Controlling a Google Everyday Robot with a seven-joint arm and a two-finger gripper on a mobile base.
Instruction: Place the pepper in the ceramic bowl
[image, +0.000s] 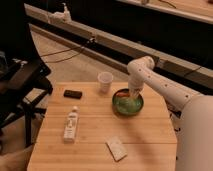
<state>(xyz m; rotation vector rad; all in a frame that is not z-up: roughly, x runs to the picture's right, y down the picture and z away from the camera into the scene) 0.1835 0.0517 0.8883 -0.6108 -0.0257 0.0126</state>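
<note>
Camera view: gripper (133, 94) down at the far rim of the ceramic bowl (127, 103), jaws' state cannot tell, pepper (122, 93) just beside them at that rim; risk: released there, it may roll out onto the tabletop (95, 130).

1. Ceramic bowl (127, 104): round, shallow, glossy green dish with a darker rim; it stands upright on the wooden counter (100, 130), toward its far right part.
2. Pepper (123, 93): small orange-red piece, seen at the far inner edge of the bowl, just under the rim.
3. Pincer (133, 93): lowered over the bowl's far right rim, immediately beside the pepper; contact between them cannot be determined.
</note>
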